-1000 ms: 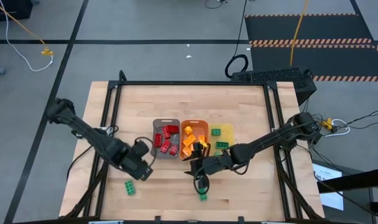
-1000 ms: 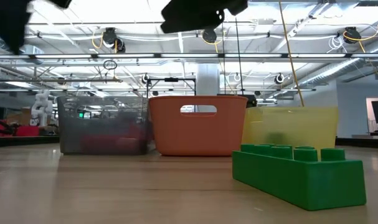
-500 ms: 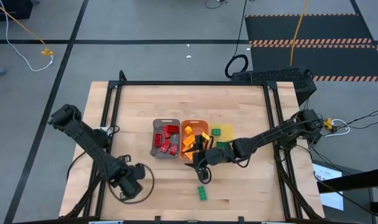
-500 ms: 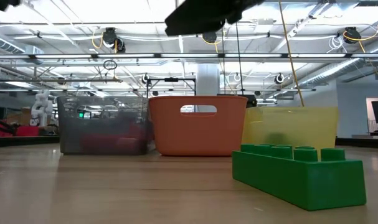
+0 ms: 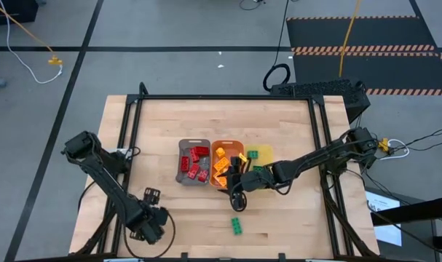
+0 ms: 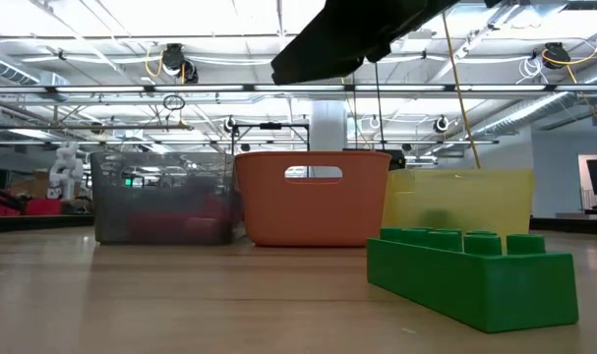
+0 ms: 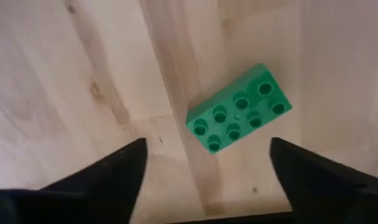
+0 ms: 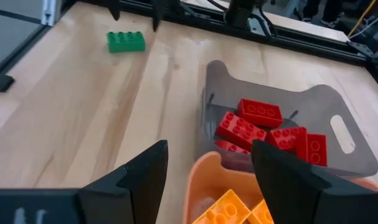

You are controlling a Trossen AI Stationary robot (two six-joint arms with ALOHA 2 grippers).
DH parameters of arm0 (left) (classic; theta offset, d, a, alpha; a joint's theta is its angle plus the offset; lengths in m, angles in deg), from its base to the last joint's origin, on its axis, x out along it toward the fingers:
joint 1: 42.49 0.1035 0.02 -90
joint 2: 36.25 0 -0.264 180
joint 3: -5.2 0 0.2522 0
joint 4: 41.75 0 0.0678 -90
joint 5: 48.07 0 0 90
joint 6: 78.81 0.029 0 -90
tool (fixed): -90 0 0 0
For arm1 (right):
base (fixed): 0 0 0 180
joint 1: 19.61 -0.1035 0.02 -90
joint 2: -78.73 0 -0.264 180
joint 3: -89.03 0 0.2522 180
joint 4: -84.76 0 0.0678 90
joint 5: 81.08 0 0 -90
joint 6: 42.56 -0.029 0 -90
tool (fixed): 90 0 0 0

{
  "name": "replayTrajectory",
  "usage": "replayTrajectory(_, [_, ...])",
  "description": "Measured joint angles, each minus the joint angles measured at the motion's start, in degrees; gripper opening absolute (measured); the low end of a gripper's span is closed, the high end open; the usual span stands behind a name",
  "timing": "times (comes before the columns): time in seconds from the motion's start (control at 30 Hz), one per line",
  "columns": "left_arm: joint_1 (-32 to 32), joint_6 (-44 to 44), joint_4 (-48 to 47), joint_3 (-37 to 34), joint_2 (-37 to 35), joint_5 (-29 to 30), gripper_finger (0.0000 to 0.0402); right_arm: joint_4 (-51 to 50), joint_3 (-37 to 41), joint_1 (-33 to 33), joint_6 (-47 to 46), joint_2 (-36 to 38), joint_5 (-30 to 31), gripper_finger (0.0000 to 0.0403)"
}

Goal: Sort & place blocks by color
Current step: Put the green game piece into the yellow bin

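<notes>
A pale wood surface (image 5: 170,120), its grain and knots plain under a smooth matt finish, is framed by dark metal rails (image 5: 224,97). A green block (image 7: 239,109) of studded plastic lies on it with a soft sheen; red blocks (image 8: 260,127) of the same glossy plastic fill a grey translucent plastic tray (image 8: 338,146). The orange tray (image 6: 313,197) is opaque, smooth plastic, the yellow tray (image 6: 460,197) cloudy and translucent. Each tool's dark fingers (image 8: 136,180) look matt.
</notes>
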Motion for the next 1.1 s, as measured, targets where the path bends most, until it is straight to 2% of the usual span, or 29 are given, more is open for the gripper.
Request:
replayTrajectory(0.13, [-0.1,5.6,0.0,0.0,1.1,-0.3,0.0386,-0.1,0.0,-0.9,0.0,0.6,0.0,0.0224])
replayTrajectory(0.23, [-0.1,9.9,0.0,0.0,1.5,-0.3,0.0396,-0.3,0.0,-1.4,-0.4,1.3,0.0,0.0224])
replayTrajectory(0.57, [-1.3,16.9,0.4,-0.1,1.6,0.3,0.0366,-1.8,0.0,-2.2,-1.3,2.6,0.0,0.0224])
replayTrajectory(0.83, [-1.9,16.2,11.0,-6.5,1.6,1.6,0.0357,-2.0,0.0,-2.2,-0.4,2.6,0.1,0.0224])
replayTrajectory(0.97, [-1.9,14.6,11.9,-9.3,1.6,1.9,0.0335,-2.0,0.0,-2.2,0.0,2.6,0.2,0.0224])
replayTrajectory(1.1, [-1.9,14.0,16.5,-11.6,1.3,-0.4,0.0291,-2.1,0.0,-2.1,0.0,2.6,0.2,0.0224])
